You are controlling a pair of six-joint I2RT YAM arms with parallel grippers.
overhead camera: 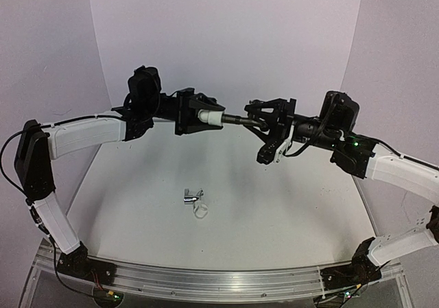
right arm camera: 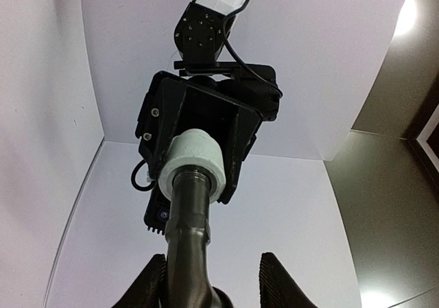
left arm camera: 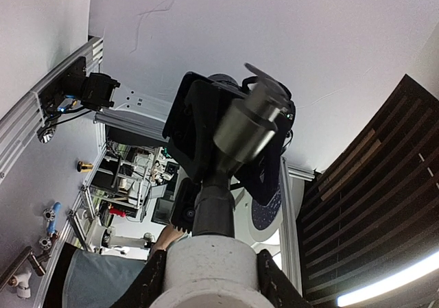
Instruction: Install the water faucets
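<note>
My left gripper (overhead camera: 204,116) is shut on the white elbow fitting (overhead camera: 210,117), held level above the table. The brushed dark grey faucet (overhead camera: 239,121) sticks out of the fitting toward my right gripper (overhead camera: 264,124), its threaded stem in the fitting's mouth (right arm camera: 195,160). In the right wrist view the dark grey faucet (right arm camera: 188,239) lies against one finger (right arm camera: 151,284), while a gap separates it from the other finger (right arm camera: 278,280). The left wrist view shows the fitting (left arm camera: 206,270) pinched between both pads. A chrome faucet (overhead camera: 193,196) lies on the table.
A small white ring (overhead camera: 201,212) lies just in front of the chrome faucet. White walls close the table at the back and both sides. The aluminium rail (overhead camera: 219,280) with both arm bases runs along the near edge.
</note>
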